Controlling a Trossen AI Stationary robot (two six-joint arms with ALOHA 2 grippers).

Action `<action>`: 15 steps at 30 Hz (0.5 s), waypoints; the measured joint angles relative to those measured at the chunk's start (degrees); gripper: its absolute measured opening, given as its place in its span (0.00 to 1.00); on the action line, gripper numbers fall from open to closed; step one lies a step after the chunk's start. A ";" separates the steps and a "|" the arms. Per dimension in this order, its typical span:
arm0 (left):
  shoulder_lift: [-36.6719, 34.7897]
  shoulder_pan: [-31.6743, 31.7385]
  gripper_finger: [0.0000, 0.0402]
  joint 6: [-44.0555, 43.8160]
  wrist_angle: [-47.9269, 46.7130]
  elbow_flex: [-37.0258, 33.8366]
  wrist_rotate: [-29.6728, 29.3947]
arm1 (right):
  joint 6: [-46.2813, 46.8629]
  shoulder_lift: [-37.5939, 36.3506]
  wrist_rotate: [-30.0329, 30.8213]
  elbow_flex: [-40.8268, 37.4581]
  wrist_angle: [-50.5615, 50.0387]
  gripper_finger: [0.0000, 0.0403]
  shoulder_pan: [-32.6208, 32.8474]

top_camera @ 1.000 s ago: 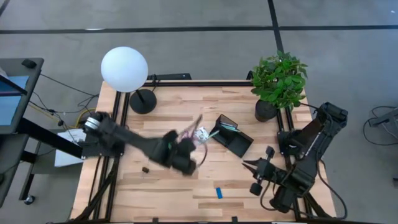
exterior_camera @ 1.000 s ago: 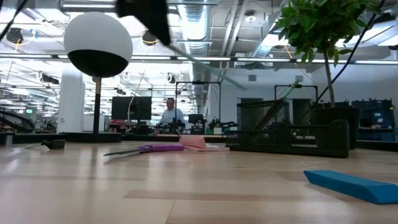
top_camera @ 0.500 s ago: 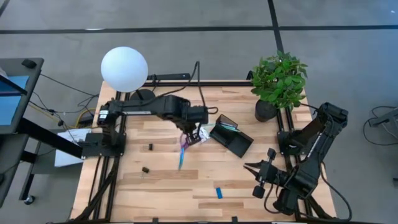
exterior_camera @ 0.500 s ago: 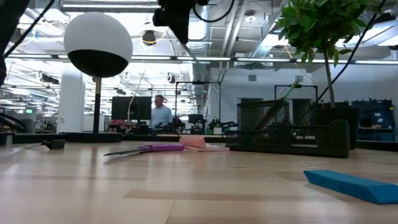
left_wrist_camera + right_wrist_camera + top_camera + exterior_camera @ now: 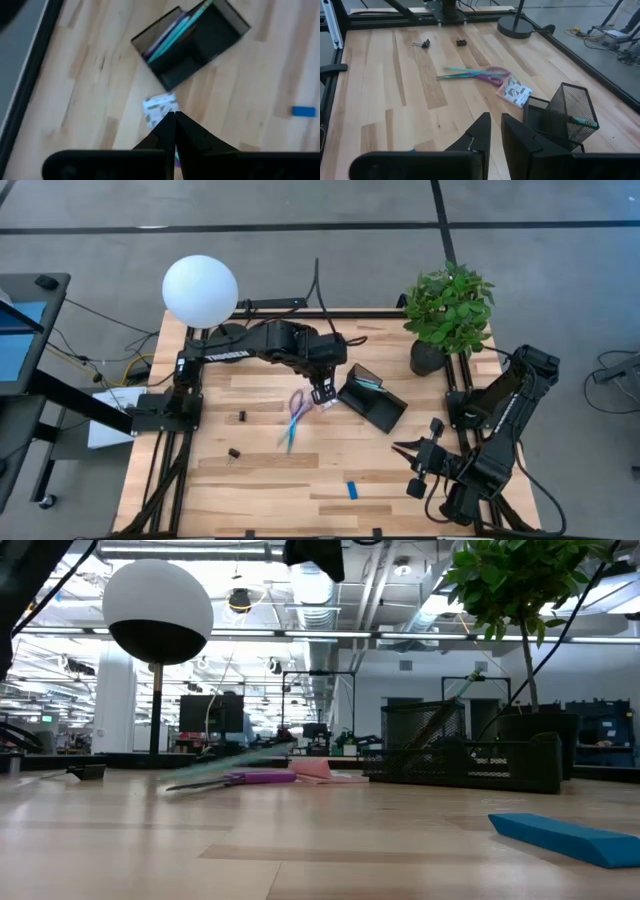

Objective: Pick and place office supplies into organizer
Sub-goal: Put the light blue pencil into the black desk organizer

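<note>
My left gripper [image 5: 322, 394] hangs shut and with nothing in it, well above the table, over the white patterned packet [image 5: 160, 107]. The packet lies flat beside the black organizer [image 5: 375, 402], which has teal pens standing in its taller section [image 5: 172, 35]. The purple-handled scissors [image 5: 295, 418] lie on the wood to the left of the packet, teal blades toward the near edge. A blue block [image 5: 352, 490] lies near the front edge. Two small black pieces [image 5: 241, 416] [image 5: 233, 452] lie at the left. My right gripper [image 5: 395, 445] waits at the near right, its fingers a narrow gap apart [image 5: 495, 120] around nothing.
A lamp with a white globe [image 5: 200, 290] stands on its round black base [image 5: 230, 340] at the far left. A potted plant [image 5: 448, 310] stands at the far right corner. Bare wood stretches between the scissors and the near edge.
My left gripper has swung from low over the table's near-left middle toward the far side and the organizer, rising and rolling as it went, and stays shut. A teal pen now shows smeared above the scissors in the low view, while the purple handles lie where they were.
</note>
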 joint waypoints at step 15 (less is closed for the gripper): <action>-0.27 -13.92 0.00 -21.68 -9.06 -14.16 -27.94 | 11.37 0.00 -0.89 -7.39 -0.81 0.10 3.09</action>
